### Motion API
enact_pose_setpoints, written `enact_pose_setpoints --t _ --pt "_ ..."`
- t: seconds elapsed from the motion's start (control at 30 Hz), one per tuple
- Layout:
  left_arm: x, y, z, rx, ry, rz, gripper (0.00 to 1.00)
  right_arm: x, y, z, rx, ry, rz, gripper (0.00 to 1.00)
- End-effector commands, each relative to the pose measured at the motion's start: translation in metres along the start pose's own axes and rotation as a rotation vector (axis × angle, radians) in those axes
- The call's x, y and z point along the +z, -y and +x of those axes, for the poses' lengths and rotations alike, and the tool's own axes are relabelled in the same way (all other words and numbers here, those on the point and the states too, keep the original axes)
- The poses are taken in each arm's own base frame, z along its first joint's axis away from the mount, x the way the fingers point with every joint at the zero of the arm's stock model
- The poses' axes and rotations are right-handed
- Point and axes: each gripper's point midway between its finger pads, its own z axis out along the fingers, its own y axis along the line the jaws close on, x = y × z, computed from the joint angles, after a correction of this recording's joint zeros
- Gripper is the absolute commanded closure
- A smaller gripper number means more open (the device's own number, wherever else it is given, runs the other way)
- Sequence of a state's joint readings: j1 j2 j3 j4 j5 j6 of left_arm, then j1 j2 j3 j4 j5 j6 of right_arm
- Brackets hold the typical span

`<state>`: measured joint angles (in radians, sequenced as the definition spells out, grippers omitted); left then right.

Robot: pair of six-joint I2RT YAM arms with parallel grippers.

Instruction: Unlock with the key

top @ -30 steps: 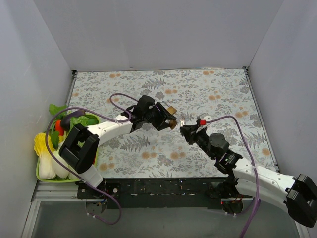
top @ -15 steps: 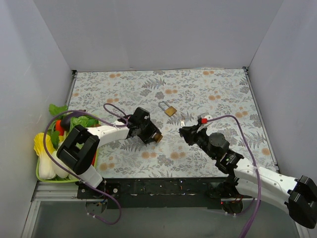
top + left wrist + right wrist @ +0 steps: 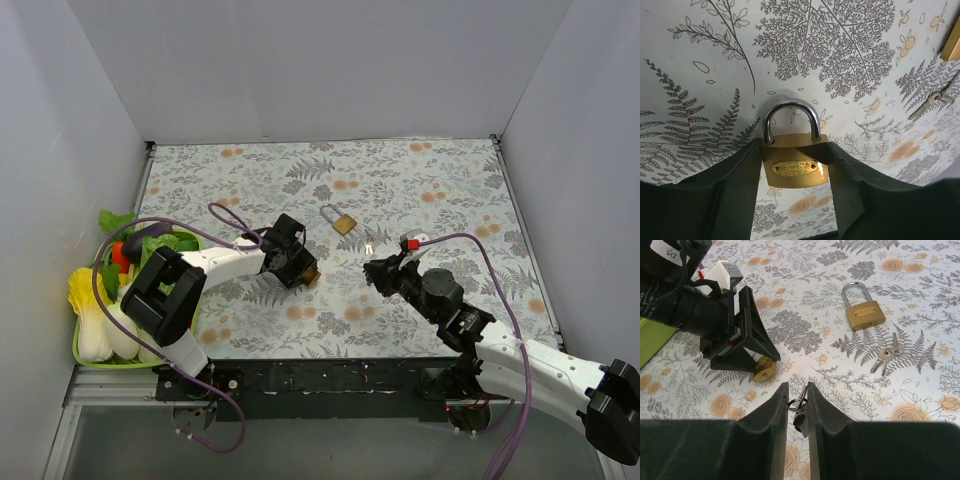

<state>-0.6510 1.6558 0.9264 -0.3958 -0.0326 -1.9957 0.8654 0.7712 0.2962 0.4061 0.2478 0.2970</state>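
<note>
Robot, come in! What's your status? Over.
Left gripper shut on padlock, shackle closed. Right gripper pinching key ring, apart from padlock. Second padlock and loose keys lie close by.

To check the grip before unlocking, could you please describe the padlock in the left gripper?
The padlock has a brass-looking body with an oval embossed plate and a shiny silvery shackle, both legs seated in the body. The left gripper clamps its sides, shackle pointing away from the wrist, low over the floral cloth.
</note>
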Motion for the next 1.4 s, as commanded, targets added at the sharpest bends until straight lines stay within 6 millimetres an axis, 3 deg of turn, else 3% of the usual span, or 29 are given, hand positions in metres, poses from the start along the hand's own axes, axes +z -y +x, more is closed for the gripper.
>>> enact_pose_setpoints --t 0.0,0.13,0.17,0.27,0.37,0.5,0.7,0.73,0.83,0.87,0.93,0.97,1.13,1.37 --pt "0.001 0.009 -0.005 -0.186 0.024 -0.005 0.80 0.000 -0.006 -0.017 0.025 0.051 -0.015 0.99" --pt "0.000 0.011 -0.006 -0.179 0.030 0.003 0.46 -0.002 -0.006 -0.017 0.025 0.051 -0.013 0.99" --pt "-0.002 0.013 -0.006 -0.171 0.033 0.011 0.27 -0.002 -0.006 -0.018 0.027 0.051 -0.012 0.99" --pt "-0.004 0.013 -0.007 -0.154 0.035 0.015 0.02 -0.003 -0.007 -0.019 0.030 0.052 -0.019 0.99" --pt "-0.010 0.018 -0.008 -0.130 0.042 0.038 0.02 -0.003 -0.010 -0.023 0.047 0.051 -0.024 0.99" --pt "-0.032 0.037 -0.011 -0.022 0.084 0.114 0.02 -0.005 -0.016 -0.038 0.111 0.070 -0.032 0.99" --pt "-0.096 0.073 -0.030 0.119 0.204 0.297 0.02 -0.005 -0.036 -0.074 0.185 0.148 -0.117 0.99" --pt "-0.116 0.084 -0.034 0.184 0.235 0.374 0.02 -0.003 -0.040 -0.085 0.192 0.159 -0.135 0.99" --pt "-0.139 0.095 -0.030 0.340 0.269 0.515 0.02 0.002 -0.048 -0.096 0.221 0.140 -0.204 0.99" --pt "-0.163 0.102 -0.027 0.379 0.286 0.613 0.02 0.000 -0.059 -0.101 0.230 0.130 -0.271 0.99" --pt "-0.177 0.105 -0.005 0.496 0.247 0.782 0.02 -0.002 -0.060 -0.113 0.274 0.154 -0.305 0.99" --pt "-0.206 0.110 0.001 0.525 0.258 0.906 0.02 -0.005 -0.066 -0.115 0.284 0.151 -0.347 0.99" --pt "-0.260 0.102 0.057 0.702 0.096 1.297 0.07 -0.020 -0.084 -0.137 0.339 0.201 -0.477 0.99" --pt "-0.264 0.110 0.084 0.727 -0.118 1.370 0.21 -0.032 -0.100 -0.142 0.388 0.206 -0.588 0.99"
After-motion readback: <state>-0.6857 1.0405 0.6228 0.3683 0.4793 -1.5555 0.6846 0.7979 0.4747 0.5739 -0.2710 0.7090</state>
